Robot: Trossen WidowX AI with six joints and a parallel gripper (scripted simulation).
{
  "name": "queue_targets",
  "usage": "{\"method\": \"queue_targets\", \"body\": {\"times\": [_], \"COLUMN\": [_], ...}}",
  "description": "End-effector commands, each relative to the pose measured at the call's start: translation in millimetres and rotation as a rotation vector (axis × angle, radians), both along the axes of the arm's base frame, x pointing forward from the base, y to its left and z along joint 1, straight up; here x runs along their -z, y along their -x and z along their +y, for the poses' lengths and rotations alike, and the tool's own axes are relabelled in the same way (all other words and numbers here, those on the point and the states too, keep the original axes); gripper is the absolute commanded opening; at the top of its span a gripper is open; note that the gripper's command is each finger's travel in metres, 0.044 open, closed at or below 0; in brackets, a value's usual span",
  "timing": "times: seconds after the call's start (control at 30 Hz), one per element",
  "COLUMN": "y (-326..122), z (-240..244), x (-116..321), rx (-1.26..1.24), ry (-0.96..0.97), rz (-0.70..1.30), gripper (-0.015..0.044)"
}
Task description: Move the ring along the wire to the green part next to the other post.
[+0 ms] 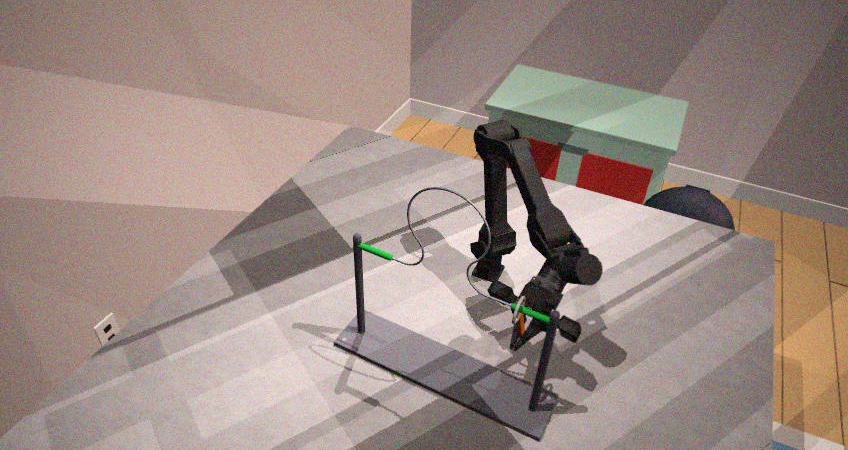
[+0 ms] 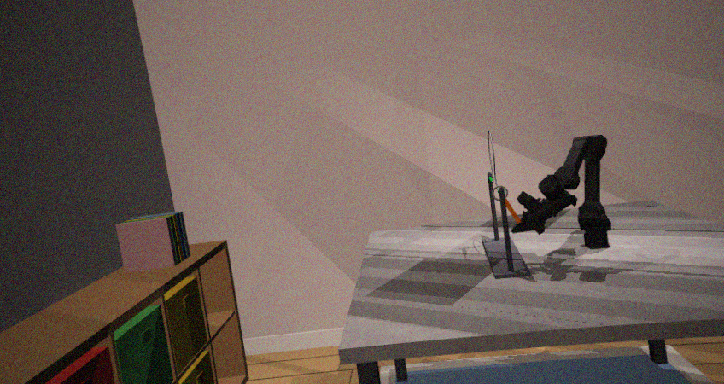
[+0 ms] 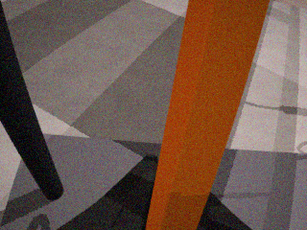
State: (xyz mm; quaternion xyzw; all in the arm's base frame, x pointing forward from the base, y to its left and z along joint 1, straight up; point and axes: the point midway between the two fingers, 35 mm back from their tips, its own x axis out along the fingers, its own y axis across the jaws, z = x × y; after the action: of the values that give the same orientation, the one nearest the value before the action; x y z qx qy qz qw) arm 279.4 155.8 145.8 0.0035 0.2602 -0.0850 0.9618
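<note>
The ring (image 1: pixel 521 300) (image 2: pixel 506 193) is around the right green part (image 1: pixel 538 313) near its inner end, in the top view. The wire appears to pass through it. Its orange handle (image 1: pixel 522 325) (image 2: pixel 513 212) (image 3: pixel 206 105) slants down toward the arm. My gripper (image 1: pixel 516 344) (image 2: pixel 516 228) (image 3: pixel 159 165) is shut on the handle, below the wire. The right post (image 1: pixel 542 365) (image 2: pixel 506 238) (image 3: pixel 29 120) stands close beside the gripper. The other green part (image 1: pixel 376 251) is at the left post (image 1: pixel 359 291). Exact ring contact with the wire cannot be told.
The thin grey wire (image 1: pixel 437 188) (image 2: pixel 488 142) rises in a tall loop between the green parts and dips near each one. Both posts stand on a dark base plate (image 1: pixel 428 350) (image 2: pixel 500 258) on the table. The grey wire begins just left of the ring.
</note>
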Motion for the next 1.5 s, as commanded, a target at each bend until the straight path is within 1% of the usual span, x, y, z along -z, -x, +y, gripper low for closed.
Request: {"method": "queue_targets", "body": {"times": [0.0,0.53,1.2,1.47], "y": [-1.8,-2.2,-2.2,-2.3], "z": [5.0,8.0,8.0,8.4], "x": [-2.6,11.6,11.8,11.1], "rx": [0.004,0.004,0.004,0.001], "ry": [-0.005,-0.005,-0.005,-0.004], "rz": [-0.008,-0.009,-0.009,-0.008], "gripper": [-0.015,-0.015,-0.015,0.006]}}
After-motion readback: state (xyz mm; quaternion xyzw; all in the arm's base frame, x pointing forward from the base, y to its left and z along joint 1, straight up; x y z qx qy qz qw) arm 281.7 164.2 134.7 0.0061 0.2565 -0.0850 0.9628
